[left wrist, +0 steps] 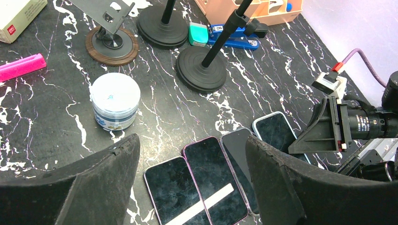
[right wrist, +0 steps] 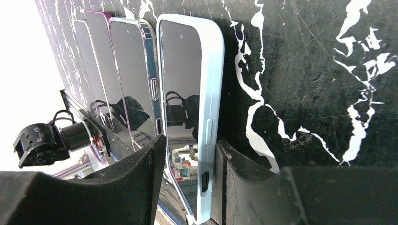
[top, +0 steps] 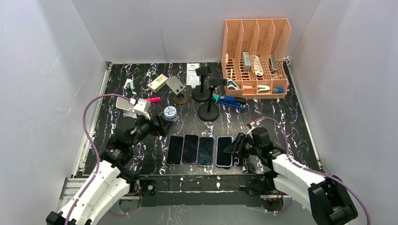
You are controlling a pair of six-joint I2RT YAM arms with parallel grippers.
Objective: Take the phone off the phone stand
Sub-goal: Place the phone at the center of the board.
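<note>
Black marbled surface [top: 263, 117] carries four phones laid in a tidy row. Astride the blue-edged phone [right wrist: 187, 70], the right fingers [right wrist: 141, 178] stand half apart; it lies flat between them, seemingly set down beside the others [top: 190, 149]. Above the row, the left fingers [left wrist: 108, 173] gape wide, empty. Beyond both, the pole stands [top: 208, 111] are bare.

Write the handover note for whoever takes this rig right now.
Left gripper: open, empty, hovering.
Right gripper: straddles the right long edge of the blue-cased phone, which lies flat; grip unclear.
Three other phones lie flat beside it. The black stands hold no phone.
Done: phone appears off the stand.
Left: clear the right gripper and retract.
</note>
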